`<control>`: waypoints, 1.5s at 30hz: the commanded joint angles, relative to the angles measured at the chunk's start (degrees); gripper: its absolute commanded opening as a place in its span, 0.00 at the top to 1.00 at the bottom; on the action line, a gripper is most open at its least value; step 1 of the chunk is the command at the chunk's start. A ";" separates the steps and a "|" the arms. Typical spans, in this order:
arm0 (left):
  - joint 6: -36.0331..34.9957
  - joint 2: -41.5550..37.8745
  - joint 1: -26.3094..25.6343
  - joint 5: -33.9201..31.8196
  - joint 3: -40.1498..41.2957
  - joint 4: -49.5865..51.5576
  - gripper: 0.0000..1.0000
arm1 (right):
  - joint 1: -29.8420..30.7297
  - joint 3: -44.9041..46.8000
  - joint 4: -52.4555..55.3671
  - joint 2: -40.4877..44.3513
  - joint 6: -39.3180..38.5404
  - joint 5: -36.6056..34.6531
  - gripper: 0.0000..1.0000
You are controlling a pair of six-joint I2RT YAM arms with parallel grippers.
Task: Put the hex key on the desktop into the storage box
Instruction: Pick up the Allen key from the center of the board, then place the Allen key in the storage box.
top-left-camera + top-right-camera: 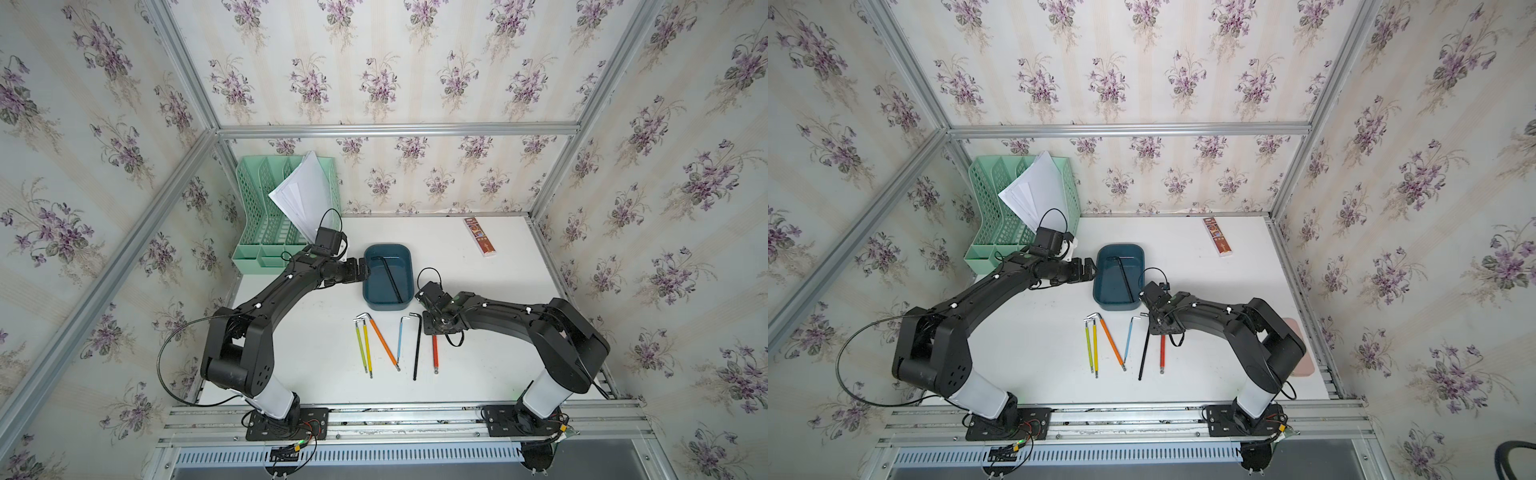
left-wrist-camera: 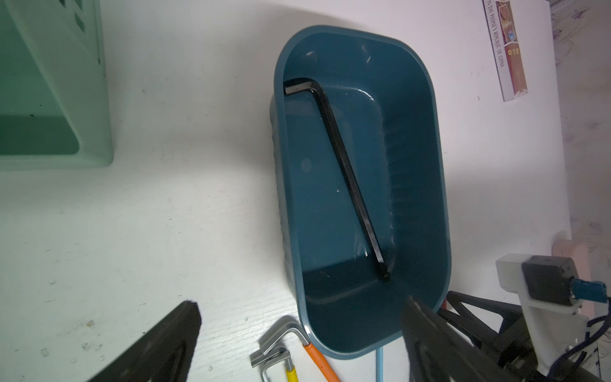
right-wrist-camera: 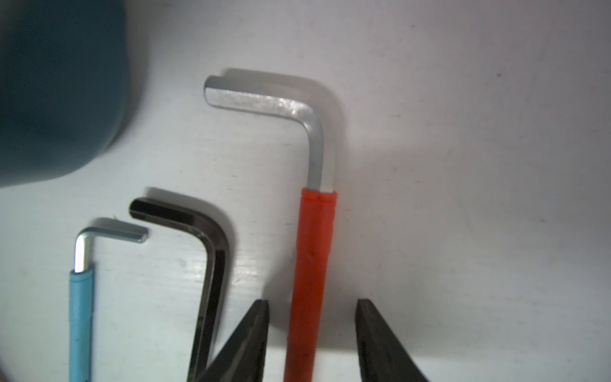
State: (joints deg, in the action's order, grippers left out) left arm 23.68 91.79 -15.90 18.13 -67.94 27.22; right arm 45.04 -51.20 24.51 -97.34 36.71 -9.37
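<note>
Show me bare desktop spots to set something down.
Free: desktop between storage box and printed strip; also between left arm and green hex key. Crowded: the hex key row by the right gripper.

A black hex key (image 2: 347, 172) is lying diagonally inside the storage box (image 2: 426, 185), running from eleven o'clock to five o'clock.

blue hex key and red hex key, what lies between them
The black hex key on the desktop, shown in both top views and the right wrist view.
</note>
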 commanded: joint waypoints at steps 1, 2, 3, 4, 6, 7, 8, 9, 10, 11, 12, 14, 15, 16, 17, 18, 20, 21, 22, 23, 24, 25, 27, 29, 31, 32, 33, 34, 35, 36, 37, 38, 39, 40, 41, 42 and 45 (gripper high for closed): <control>-1.33 -0.21 0.00 -1.61 -0.42 0.54 0.01 | 0.30 1.52 2.61 -2.52 2.35 2.45 0.54; -1.36 -0.21 0.06 -1.61 -0.27 0.64 0.01 | 0.55 1.67 2.89 -3.10 2.64 1.63 0.55; -1.36 -0.18 0.00 -1.61 -0.24 0.73 0.01 | 0.58 1.88 2.99 -3.57 2.87 1.49 0.55; -1.49 -0.21 0.04 -1.61 -0.18 0.68 0.01 | 0.60 2.22 2.74 -4.00 3.06 1.60 0.56; -1.70 -0.29 0.04 -2.04 -0.01 0.59 0.01 | 0.66 3.09 1.52 -4.67 3.24 2.06 0.61; -1.78 -0.24 0.01 -2.38 -0.05 0.70 0.01 | 0.79 3.41 1.07 -4.85 3.19 2.17 0.65; -1.80 -0.29 0.01 -2.61 0.05 0.75 0.01 | 0.83 3.80 0.74 -4.97 3.28 2.08 0.69; -1.79 -0.25 0.08 -2.66 -0.04 0.81 0.01 | 0.84 4.29 0.41 -4.89 3.33 2.22 0.75; -1.69 -0.21 0.00 -2.66 -0.05 0.94 0.01 | 0.85 4.67 0.21 -4.73 3.32 2.25 0.80; -1.75 -0.33 0.06 -2.58 -0.15 1.16 0.01 | 0.84 5.11 0.19 -4.41 3.45 2.21 0.83; -1.85 -0.39 0.00 -2.49 -0.09 1.17 0.01 | 0.84 5.45 0.07 -3.97 3.58 1.93 0.87; -1.75 -0.82 0.05 -2.81 0.45 0.76 0.01 | 0.85 5.63 0.17 -3.02 3.46 0.92 0.97; -1.58 -0.98 0.00 -2.99 0.74 0.58 0.01 | 0.84 5.54 0.40 -2.44 3.46 0.25 1.00; -1.38 -1.08 0.00 -3.01 0.88 0.64 0.01 | 0.80 5.49 0.68 -1.98 3.44 -0.21 1.00; -1.15 -1.07 0.00 -2.93 0.83 0.70 0.01 | 0.80 5.18 1.27 -1.36 3.46 -0.75 1.00; -1.01 -1.00 0.04 -2.65 0.67 0.79 0.01 | 0.78 4.83 1.71 -0.77 3.46 -0.98 1.00; -1.13 -1.20 0.05 -2.36 0.65 0.80 0.01 | 0.67 4.27 1.62 0.64 3.33 -0.92 1.00; -1.15 -1.39 0.00 -2.57 0.86 0.69 0.01 | 0.50 4.03 1.24 1.57 3.21 -0.92 1.00; -1.03 -1.55 -0.03 -2.98 0.97 0.62 0.01 | 0.17 3.77 0.83 2.55 3.13 -0.92 1.00; -1.01 -1.52 -0.05 -3.31 0.90 0.68 0.01 | -0.09 3.50 0.74 3.55 3.03 -0.92 1.00; -0.86 -1.57 0.00 -3.36 0.78 0.89 0.01 | -0.46 3.09 0.88 4.74 3.02 -1.12 1.00; -0.69 -1.60 0.01 -3.20 0.64 1.13 0.01 | -0.80 2.67 1.19 6.14 3.06 -1.38 1.00; -0.97 -1.86 0.02 -2.93 0.35 1.20 0.01 | -1.58 1.92 1.33 9.01 2.95 -1.34 1.00; -1.66 -2.24 0.02 -3.22 0.61 0.08 0.01 | -2.58 1.10 0.83 11.72 2.35 -1.14 1.00; -2.96 -1.99 0.00 -3.28 -0.61 0.28 0.01 | -3.64 -0.99 0.96 13.82 1.01 -0.66 1.00; -3.39 -1.69 0.08 -3.32 -1.70 1.09 0.01 | -4.15 -2.29 1.45 14.39 0.34 -0.49 1.00; -3.74 -1.53 0.08 -3.27 -2.76 1.75 0.01 | -4.66 -4.02 2.26 14.75 -0.25 -0.40 1.00; -4.06 -1.59 0.08 -3.32 -3.31 2.02 0.01 | -4.95 -6.03 2.78 14.68 -0.93 0.03 1.00; -4.15 -1.64 0.08 -3.48 -3.35 1.83 0.01 | -5.11 -7.59 2.98 14.49 -1.54 0.59 1.00; -4.17 -1.93 0.08 -3.87 -3.07 1.13 0.01 | -5.20 -9.23 2.79 13.99 -2.28 1.37 1.00; -4.02 -2.19 0.16 -4.36 -2.54 0.39 0.01 | -5.29 -11.03 2.48 13.15 -3.11 1.86 1.00; -3.85 -2.31 0.19 -4.74 -2.18 -0.15 0.01 | -5.32 -12.46 2.22 12.30 -3.82 2.19 1.00; -3.68 -2.31 0.30 -5.02 -1.87 -0.53 0.01 | -5.39 -14.43 2.32 11.03 -4.54 2.62 1.00; -3.49 -2.25 0.46 -5.15 -1.84 -0.68 0.01 | -5.40 -16.80 2.74 9.61 -5.03 2.99 1.00; -3.26 -2.11 0.55 -5.12 -1.86 -0.59 0.01 | -5.37 -18.80 2.90 8.44 -5.38 3.39 1.00; -3.13 -2.05 0.61 -4.91 -1.78 -0.43 0.01 | -5.44 -20.69 2.78 7.11 -5.78 4.16 1.00; -3.70 -2.36 0.83 -4.97 -0.82 -0.84 0.01 | -5.55 -26.05 1.97 3.08 -7.06 6.12 1.00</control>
State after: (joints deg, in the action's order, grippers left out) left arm 20.86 89.80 -15.33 13.78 -69.30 27.03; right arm 39.59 -73.95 27.35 -91.94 31.92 -5.52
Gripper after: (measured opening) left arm 0.992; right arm 0.149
